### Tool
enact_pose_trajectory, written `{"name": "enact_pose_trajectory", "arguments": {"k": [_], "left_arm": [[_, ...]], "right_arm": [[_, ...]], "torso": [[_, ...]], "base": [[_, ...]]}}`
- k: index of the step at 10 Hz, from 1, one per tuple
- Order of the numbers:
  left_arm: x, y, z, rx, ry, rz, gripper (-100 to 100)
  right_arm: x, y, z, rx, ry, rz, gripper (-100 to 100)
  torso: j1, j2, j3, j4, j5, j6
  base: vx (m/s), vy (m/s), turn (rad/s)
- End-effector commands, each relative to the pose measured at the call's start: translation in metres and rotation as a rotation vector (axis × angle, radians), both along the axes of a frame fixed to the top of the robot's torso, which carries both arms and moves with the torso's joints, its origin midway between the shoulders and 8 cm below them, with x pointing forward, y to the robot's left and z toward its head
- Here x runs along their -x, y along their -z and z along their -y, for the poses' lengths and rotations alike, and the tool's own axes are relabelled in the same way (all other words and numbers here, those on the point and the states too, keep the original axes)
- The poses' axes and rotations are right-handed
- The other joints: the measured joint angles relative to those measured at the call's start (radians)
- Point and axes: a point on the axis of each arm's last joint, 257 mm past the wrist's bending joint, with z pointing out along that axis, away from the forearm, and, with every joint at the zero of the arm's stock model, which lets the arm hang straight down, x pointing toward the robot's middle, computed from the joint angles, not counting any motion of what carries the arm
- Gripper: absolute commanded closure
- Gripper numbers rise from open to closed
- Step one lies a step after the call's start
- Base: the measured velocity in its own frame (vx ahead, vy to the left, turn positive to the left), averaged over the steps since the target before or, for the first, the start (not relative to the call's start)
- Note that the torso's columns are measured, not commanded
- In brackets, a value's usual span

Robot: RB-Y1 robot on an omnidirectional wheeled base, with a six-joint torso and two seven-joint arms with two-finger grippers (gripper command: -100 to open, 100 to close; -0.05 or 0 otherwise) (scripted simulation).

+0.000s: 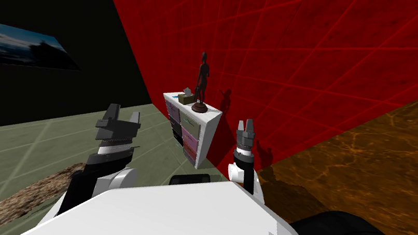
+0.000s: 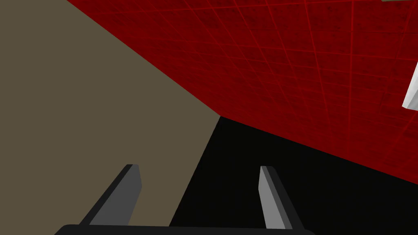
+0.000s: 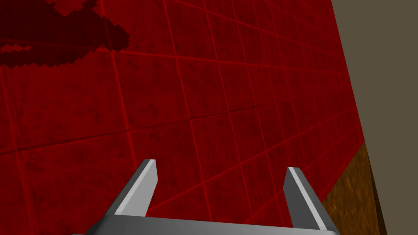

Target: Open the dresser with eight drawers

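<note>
From the head view, the dresser [image 1: 206,135] stands at twelve o'clock, well ahead of both arms, a white box-shaped chest with its back to the red tiled wall [image 1: 316,62]. Its drawer fronts are small panels in pink, pale green and dark tones, seen at a slant, so their number is hard to count and what they contain is hidden. On its top stands a dark, slender figurine [image 1: 202,83] on a round base, with a small olive box [image 1: 185,98] just beside it at nine o'clock. The left gripper [image 1: 124,114] is raised at ten o'clock over the grey-green floor [image 1: 69,133], and the right gripper [image 1: 247,124] at one o'clock, near the dresser's side but apart from it. A shaggy brown rug [image 1: 16,198] is cut off at seven o'clock. In the left wrist view the left gripper [image 2: 200,167] has its blades spread wide, holding nothing; a white corner [image 2: 411,92], cut off, cannot be identified. In the right wrist view the right gripper [image 3: 222,165] is likewise spread wide and empty, facing the red tiles.
</note>
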Motion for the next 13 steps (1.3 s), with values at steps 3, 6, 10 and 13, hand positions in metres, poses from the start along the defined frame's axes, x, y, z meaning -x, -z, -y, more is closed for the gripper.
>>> {"name": "enact_pose_trajectory", "arguments": {"k": [3,6,10,13], "left_arm": [[0.0,0.0,0.0,0.0,0.0,0.0,0],[0.0,0.0,0.0,0.0,0.0,0.0,0],[-0.006,0.007,0.006,-0.03,0.022,-0.02,-100],[-0.024,0.038,0.02,-0.062,0.061,-0.084,-100]], "right_arm": [[0.0,0.0,0.0,0.0,0.0,0.0,0],[0.0,0.0,0.0,0.0,0.0,0.0,0],[0.0,0.0,0.0,0.0,0.0,0.0,0],[0.0,0.0,0.0,0.0,0.0,0.0,0]], "torso": [[0.0,0.175,-0.351,0.176,0.0,0.0],[0.0,0.396,-0.792,0.396,0.0,0.0],[0.0,0.691,-1.382,0.691,0.0,0.0],[0.001,0.736,-1.475,0.737,0.0,0.0]], "base": [[0.0,0.0,0.0],[0.0,0.0,0.0],[0.003,0.001,-0.015],[0.013,0.016,-0.107]]}}
